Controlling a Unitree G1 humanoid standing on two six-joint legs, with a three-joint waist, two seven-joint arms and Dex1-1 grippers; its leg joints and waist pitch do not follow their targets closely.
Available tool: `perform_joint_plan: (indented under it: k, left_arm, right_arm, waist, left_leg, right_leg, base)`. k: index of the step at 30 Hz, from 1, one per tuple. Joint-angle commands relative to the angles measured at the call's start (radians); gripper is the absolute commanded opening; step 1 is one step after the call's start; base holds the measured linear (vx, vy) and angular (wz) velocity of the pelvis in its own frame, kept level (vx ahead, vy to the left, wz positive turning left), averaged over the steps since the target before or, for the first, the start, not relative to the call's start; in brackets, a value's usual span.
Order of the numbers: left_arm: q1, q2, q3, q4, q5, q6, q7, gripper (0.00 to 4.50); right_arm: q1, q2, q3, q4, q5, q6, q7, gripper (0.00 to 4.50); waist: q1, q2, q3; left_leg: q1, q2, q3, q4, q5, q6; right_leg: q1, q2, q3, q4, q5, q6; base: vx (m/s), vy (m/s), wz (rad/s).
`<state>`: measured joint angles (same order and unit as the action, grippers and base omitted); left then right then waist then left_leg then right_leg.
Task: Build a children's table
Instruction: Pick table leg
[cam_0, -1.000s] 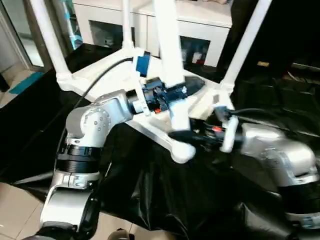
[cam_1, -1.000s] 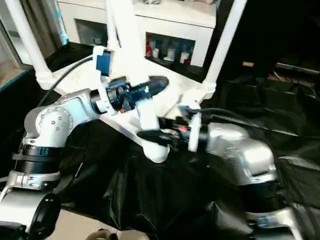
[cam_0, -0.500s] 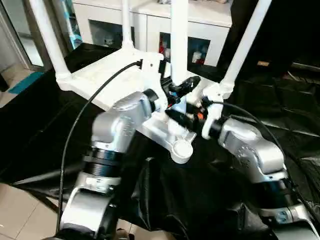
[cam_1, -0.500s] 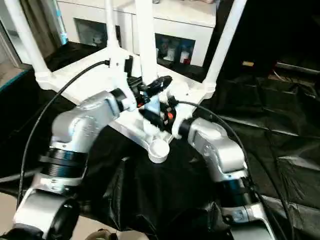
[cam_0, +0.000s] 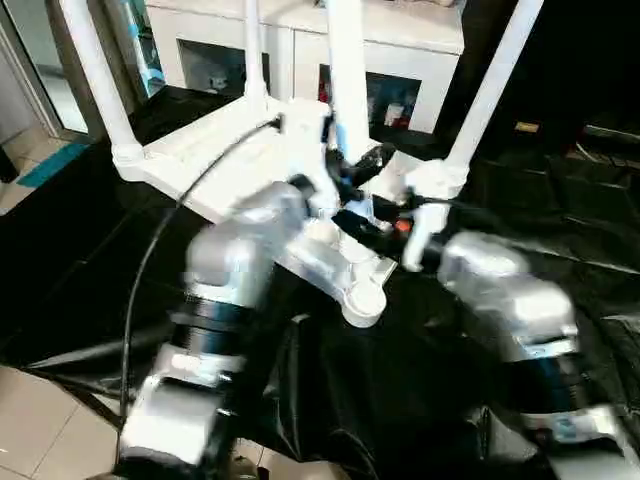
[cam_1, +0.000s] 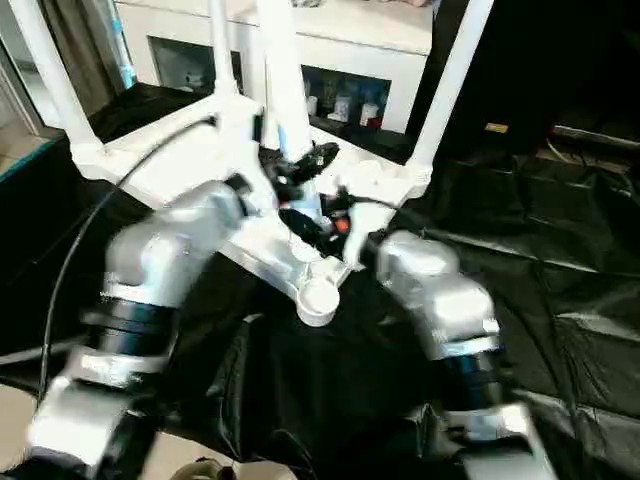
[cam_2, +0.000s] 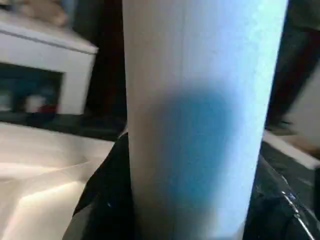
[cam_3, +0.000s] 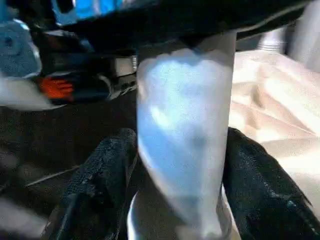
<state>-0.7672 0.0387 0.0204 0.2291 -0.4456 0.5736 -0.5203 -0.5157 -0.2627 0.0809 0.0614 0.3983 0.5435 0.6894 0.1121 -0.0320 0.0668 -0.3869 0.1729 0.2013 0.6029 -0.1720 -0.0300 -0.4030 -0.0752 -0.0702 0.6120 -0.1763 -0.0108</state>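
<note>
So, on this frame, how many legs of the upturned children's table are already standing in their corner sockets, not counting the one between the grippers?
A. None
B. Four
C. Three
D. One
C. Three white legs, far left, back and right, stand in corner sockets of the tabletop, while the nearest socket is empty and the fourth leg sits between the grippers.

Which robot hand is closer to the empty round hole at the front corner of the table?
The right one. The right gripper holds the loose leg low down, just above the empty socket. The left gripper holds the same leg higher up, farther from it.
</note>
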Motion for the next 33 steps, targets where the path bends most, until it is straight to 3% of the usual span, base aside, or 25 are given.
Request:
perform_joint_plan:
  k: [1, 2, 5, 6, 8, 16, 18, 28, 29, 31, 32, 33]
  left_arm:
    - [-0.005, 0.012, -0.013, -0.043, -0.049, 0.027, -0.093, 1.94]
    - [0.005, 0.051, -0.016, -0.074, -0.126, 0.087, -0.220, 1.94]
    - [0.013, 0.090, -0.020, -0.102, -0.192, 0.125, -0.345, 1.94]
    - [0.013, 0.090, -0.020, -0.102, -0.192, 0.125, -0.345, 1.94]
    - [0.019, 0.131, -0.029, -0.134, -0.268, 0.168, -0.484, 1.93]
    - [0.007, 0.159, -0.012, -0.151, -0.360, 0.224, -0.605, 1.93]
    - [0.006, 0.159, -0.011, -0.150, -0.363, 0.225, -0.606, 1.93]
    - [0.007, 0.148, -0.016, -0.135, -0.335, 0.200, -0.576, 1.93]
    - [0.004, 0.139, -0.014, -0.122, -0.316, 0.184, -0.547, 1.93]
    - [-0.030, 0.064, 0.025, -0.039, -0.194, 0.084, -0.278, 1.93]
    - [-0.044, 0.028, 0.045, -0.005, -0.142, 0.036, -0.159, 1.93]
    - [-0.049, 0.017, 0.052, 0.004, -0.128, 0.020, -0.123, 1.93]
  right_arm:
    - [0.004, -0.017, -0.020, -0.034, 0.045, 0.037, 0.056, 3.04]
    - [0.006, -0.046, -0.040, -0.053, 0.097, 0.077, 0.113, 3.07]
    - [0.008, -0.084, -0.042, -0.067, 0.132, 0.110, 0.174, 3.07]
    - [0.008, -0.084, -0.042, -0.067, 0.132, 0.110, 0.174, 3.07]
    - [0.017, -0.132, -0.026, -0.086, 0.159, 0.139, 0.246, 3.07]
    - [0.034, -0.180, -0.012, -0.129, 0.218, 0.203, 0.320, 2.69]
    - [0.035, -0.181, -0.011, -0.131, 0.220, 0.204, 0.321, 2.32]
    - [0.040, -0.171, -0.006, -0.137, 0.221, 0.197, 0.304, 2.10]
    - [0.040, -0.165, -0.006, -0.135, 0.213, 0.191, 0.293, 2.02]
    - [0.030, -0.095, -0.009, -0.093, 0.148, 0.134, 0.173, 1.98]
    - [0.026, -0.061, -0.011, -0.075, 0.119, 0.108, 0.115, 1.97]
    - [0.024, -0.049, -0.013, -0.071, 0.111, 0.100, 0.095, 1.96]
  waist:
    - [0.002, -0.002, -0.080]
    - [0.001, -0.002, -0.079]
    - [0.001, 0.000, -0.079]
    - [0.002, 0.000, -0.078]
    - [0.002, 0.000, -0.076]
    - [0.003, 0.000, -0.077]
    - [0.003, 0.000, -0.077]
    - [0.004, 0.001, -0.078]
    - [0.004, 0.001, -0.078]
    - [0.004, 0.002, -0.079]
    - [0.000, 0.000, -0.076]
    - [0.001, -0.004, -0.078]
  left_leg:
    - [0.025, 0.058, -0.031, -0.065, -0.139, 0.026]
    - [0.025, 0.059, -0.031, -0.066, -0.141, 0.026]
    - [0.027, 0.060, -0.029, -0.065, -0.149, 0.021]
    - [0.026, 0.059, -0.030, -0.065, -0.152, 0.020]
    - [0.028, 0.057, -0.029, -0.066, -0.172, 0.013]
    - [0.028, 0.060, -0.031, -0.068, -0.175, -0.006]
    - [0.028, 0.060, -0.031, -0.067, -0.174, -0.009]
    - [0.028, 0.059, -0.031, -0.066, -0.168, -0.012]
    - [0.027, 0.059, -0.031, -0.067, -0.167, -0.012]
    - [0.026, 0.062, -0.032, -0.067, -0.163, -0.015]
    - [0.034, 0.062, -0.031, -0.064, -0.203, -0.036]
    - [0.036, 0.061, -0.032, -0.063, -0.214, -0.041]
  right_leg:
    - [0.054, -0.078, 0.051, -0.064, -0.155, -0.191]
    - [0.053, -0.079, 0.051, -0.065, -0.157, -0.194]
    - [0.052, -0.078, 0.051, -0.062, -0.152, -0.217]
    - [0.052, -0.079, 0.051, -0.063, -0.159, -0.215]
    - [0.054, -0.080, 0.051, -0.067, -0.196, -0.211]
    - [0.052, -0.080, 0.052, -0.068, -0.227, -0.196]
    - [0.051, -0.080, 0.052, -0.067, -0.223, -0.197]
    - [0.052, -0.080, 0.052, -0.067, -0.218, -0.194]
    - [0.052, -0.080, 0.052, -0.067, -0.218, -0.194]
    - [0.052, -0.081, 0.052, -0.067, -0.208, -0.193]
    - [0.039, -0.082, 0.051, -0.077, -0.243, -0.197]
    - [0.044, -0.085, 0.051, -0.079, -0.265, -0.190]
  base:
    - [0.000, 0.000, 0.00]
    - [0.000, 0.000, 0.00]
    - [0.000, 0.000, 0.00]
    - [0.000, 0.000, 0.00]
    - [0.000, 0.000, 0.00]
    - [0.000, 0.000, 0.00]
    - [0.000, 0.000, 0.00]
    - [0.000, 0.000, 0.00]
    - [0.000, 0.000, 0.00]
    - [0.000, 0.000, 0.00]
    - [0.000, 0.000, 0.00]
    - [0.000, 0.000, 0.00]
